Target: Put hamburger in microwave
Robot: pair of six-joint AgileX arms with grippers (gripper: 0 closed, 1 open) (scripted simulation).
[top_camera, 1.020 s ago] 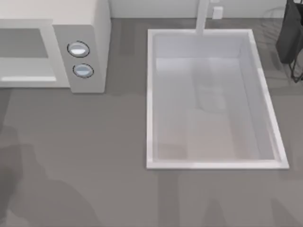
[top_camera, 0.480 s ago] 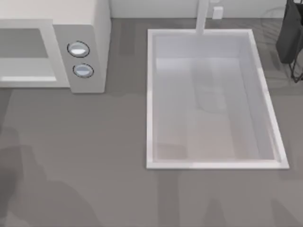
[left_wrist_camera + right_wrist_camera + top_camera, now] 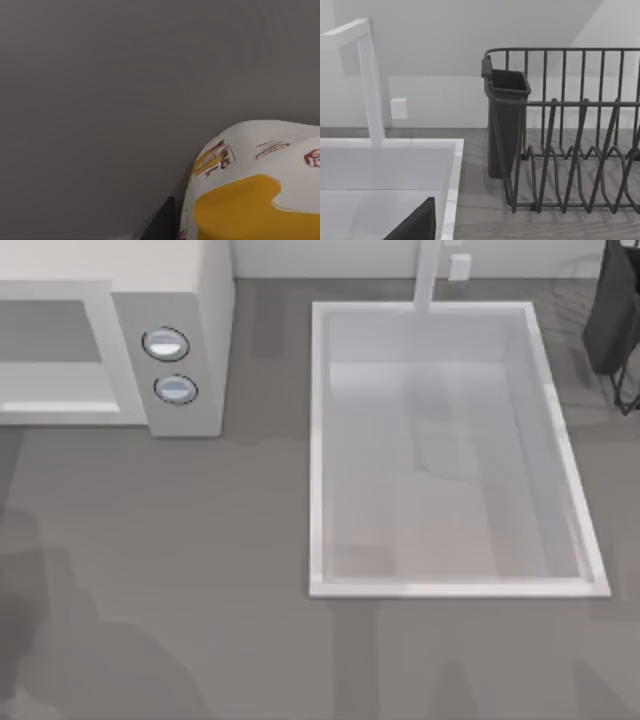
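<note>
1. Writing: the hamburger [image 3: 260, 185] carries small brown printed marks and logo-like graphics on its white patches, too small to read; the rest is orange-yellow. No legible text on the microwave [image 3: 170, 300], just two round silver-blue knobs [image 3: 166, 344] on its side panel
2. Hamburger: left wrist view has it close up over plain grey counter [image 3: 100, 100]. A dark wedge beside it could be part of the left jaws; can't tell how the burger sits relative to them, or whether the left jaws are open or closed
3. Microwave: at 10 o'clock on the counter in the top view, grey cavity facing down-frame
4. Sink [image 3: 320, 440]: right of centre; white faucet [image 3: 370, 80] on its far edge
5. Right wrist view: dark dish rack [image 3: 570, 150] with a cup-like holder, beside the sink. Right jaws state: can't tell
</note>
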